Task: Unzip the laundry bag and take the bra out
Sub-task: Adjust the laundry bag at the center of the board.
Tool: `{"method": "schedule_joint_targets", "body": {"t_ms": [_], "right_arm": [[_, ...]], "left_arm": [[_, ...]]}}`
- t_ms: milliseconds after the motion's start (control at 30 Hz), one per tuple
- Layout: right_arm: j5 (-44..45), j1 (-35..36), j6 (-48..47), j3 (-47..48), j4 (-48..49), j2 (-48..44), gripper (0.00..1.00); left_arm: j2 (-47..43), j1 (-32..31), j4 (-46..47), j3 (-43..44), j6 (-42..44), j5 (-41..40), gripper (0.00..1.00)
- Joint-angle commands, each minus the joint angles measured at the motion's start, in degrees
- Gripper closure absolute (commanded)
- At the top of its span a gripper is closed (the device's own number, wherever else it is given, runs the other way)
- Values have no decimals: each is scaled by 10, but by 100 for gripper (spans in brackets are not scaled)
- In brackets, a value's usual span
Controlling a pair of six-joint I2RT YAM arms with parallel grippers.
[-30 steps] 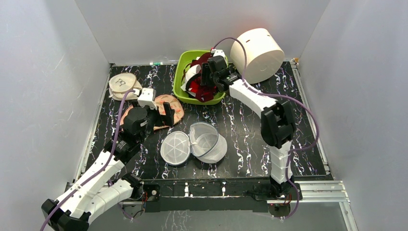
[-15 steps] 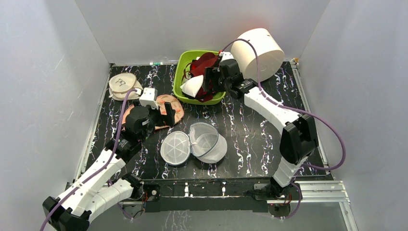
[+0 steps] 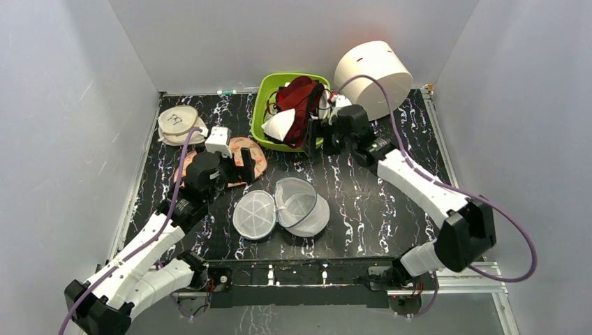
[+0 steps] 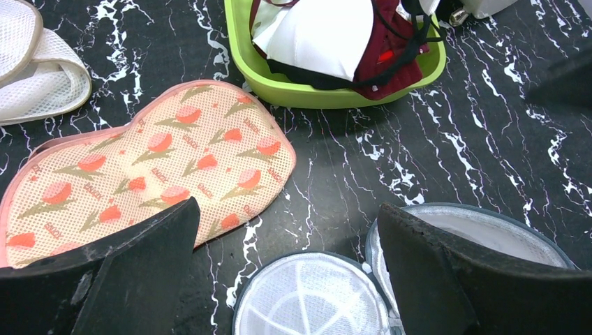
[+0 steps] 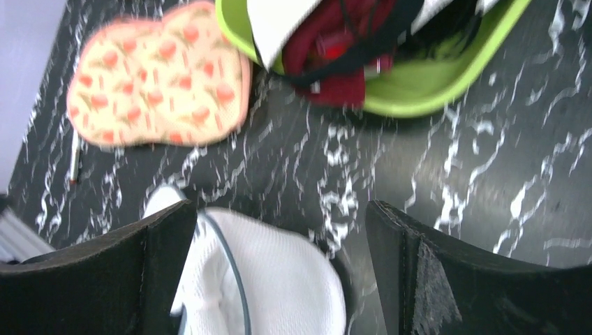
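The laundry bag (image 3: 301, 206) lies unzipped mid-table on its side, its round mesh lid (image 3: 254, 215) flat beside it on the left. The maroon bra (image 3: 297, 98) lies in the green basin (image 3: 264, 105) with white and red garments. My right gripper (image 3: 312, 136) is open and empty just outside the basin's front right rim. Its wrist view shows the bag (image 5: 272, 279) below and the bra (image 5: 335, 49) in the basin. My left gripper (image 3: 236, 167) is open and empty over the peach pouch's edge. Its wrist view shows the lid (image 4: 314, 300) and the bra (image 4: 391, 49).
A flat peach floral pouch (image 3: 253, 157) lies left of the basin. A big solid white cylinder (image 3: 373, 78) stands at the back right. Flat white mesh bags (image 3: 179, 124) lie at the back left. Grey walls close the table in on three sides.
My right gripper has drawn back out of the green basin toward the front right, leaving the bra inside. The left arm has shifted slightly.
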Motion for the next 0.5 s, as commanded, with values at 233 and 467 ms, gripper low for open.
{"method": "schedule_joint_targets", "body": {"t_ms": [233, 467], "right_arm": [[-59, 40, 75, -195, -10, -199, 8], [111, 200, 117, -229, -37, -179, 5]], "left_arm": [[24, 3, 0, 10, -5, 25, 2], [55, 3, -1, 14, -7, 41, 2]]}}
